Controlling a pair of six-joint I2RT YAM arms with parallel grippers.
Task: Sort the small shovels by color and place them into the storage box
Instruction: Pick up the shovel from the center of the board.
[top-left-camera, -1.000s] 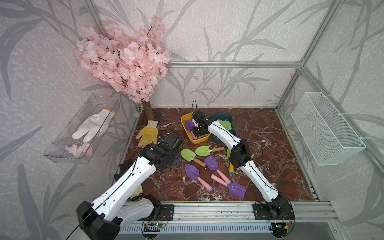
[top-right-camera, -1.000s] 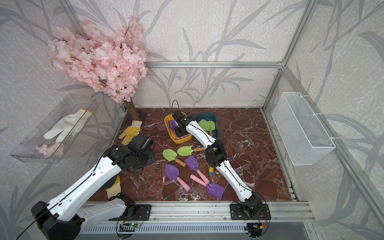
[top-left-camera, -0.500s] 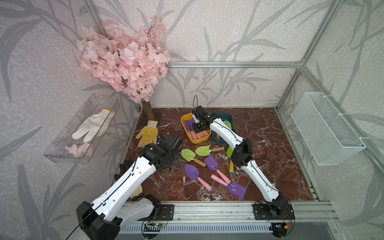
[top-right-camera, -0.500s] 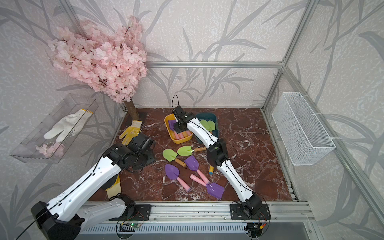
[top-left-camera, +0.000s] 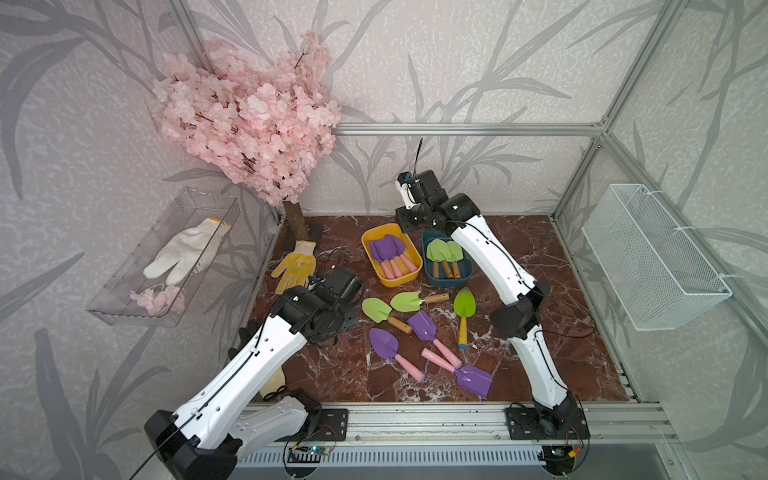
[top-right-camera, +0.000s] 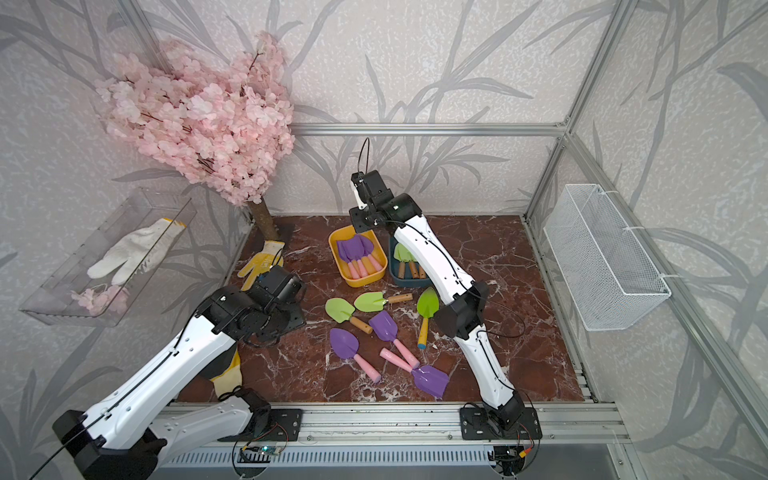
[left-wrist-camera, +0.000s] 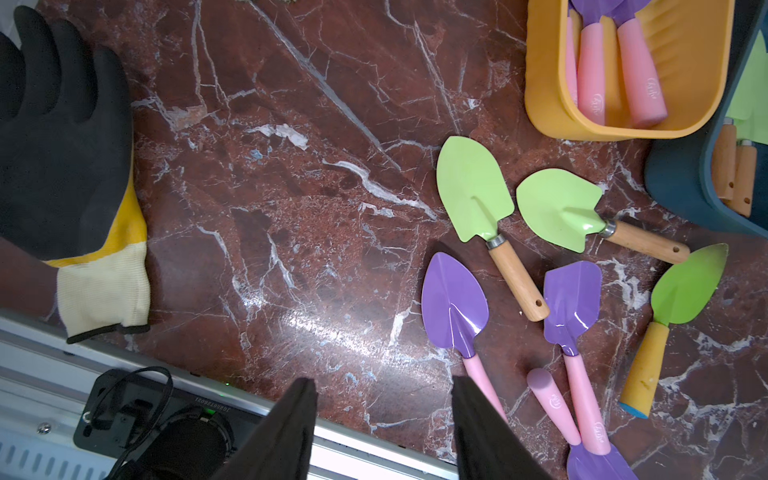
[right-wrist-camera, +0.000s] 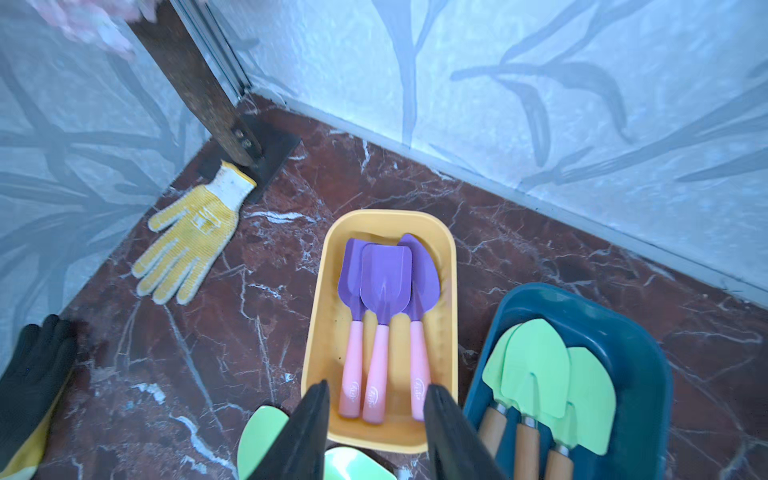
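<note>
Both my pairs of fingers are standing apart and empty above the shovels.

My right gripper (right-wrist-camera: 376, 390) is hovering over the yellow-orange rounded plastic tub (right-wrist-camera: 451, 266). Three purple-bladed, pink-handled toy shovels (right-wrist-camera: 386, 282) are lying inside it, their handle ends showing in the gap between my fingers, untouched. Light green wooden-handled shovels (right-wrist-camera: 536, 365) are lying in the dark teal tub (right-wrist-camera: 648, 345) alongside. My left gripper (left-wrist-camera: 382, 382) is hanging over the red-brown marble tabletop (left-wrist-camera: 291, 208), nothing between its fingers. A loose purple shovel (left-wrist-camera: 453, 303) is lying just beside one finger.
</note>
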